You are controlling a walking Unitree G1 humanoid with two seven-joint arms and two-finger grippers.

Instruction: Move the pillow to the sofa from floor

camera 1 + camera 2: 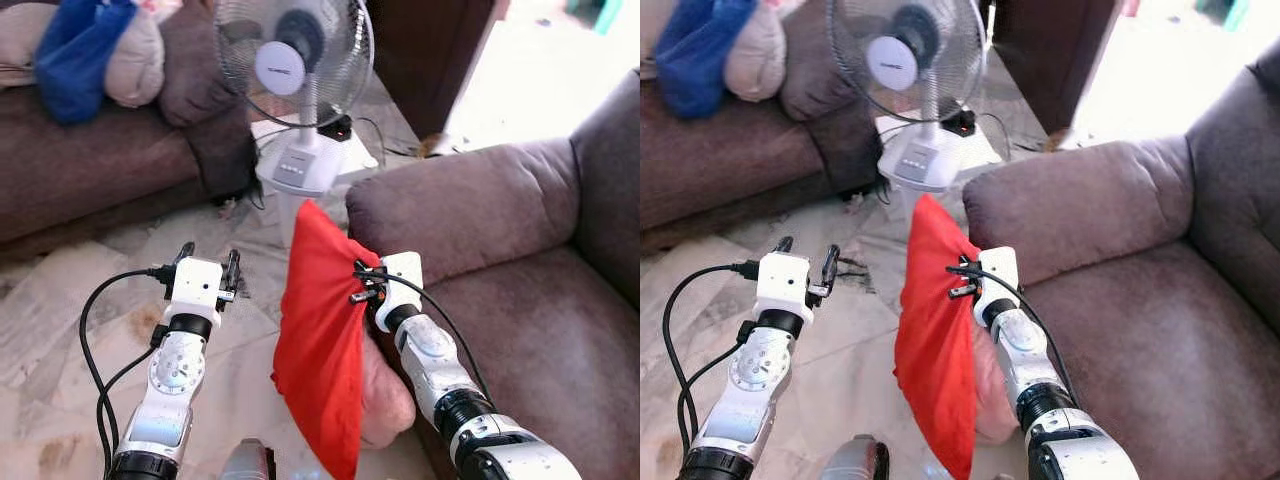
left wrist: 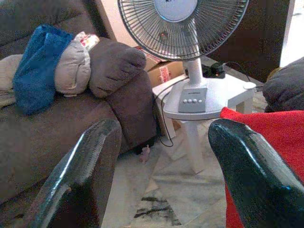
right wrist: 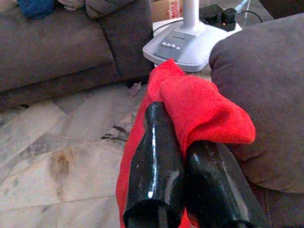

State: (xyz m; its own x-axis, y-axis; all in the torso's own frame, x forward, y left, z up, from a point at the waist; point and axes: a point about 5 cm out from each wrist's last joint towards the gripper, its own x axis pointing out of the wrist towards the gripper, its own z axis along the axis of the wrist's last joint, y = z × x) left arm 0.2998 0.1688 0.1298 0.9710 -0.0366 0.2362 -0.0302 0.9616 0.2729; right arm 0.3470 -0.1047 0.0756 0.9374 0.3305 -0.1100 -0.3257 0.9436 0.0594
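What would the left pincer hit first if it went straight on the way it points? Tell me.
Probably the white fan: the open left pincer aims past bare floor at its stand, with the red pillow just beside the line. Depth is unclear.

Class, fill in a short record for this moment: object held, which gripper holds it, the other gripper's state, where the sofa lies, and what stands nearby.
object held: red pillow, hanging off the floor
holder: right gripper, shut on its top corner
other gripper: left gripper, open, holding nothing
sofa: brown sofa, to the right of the pillow
nearby: white fan on the floor beyond
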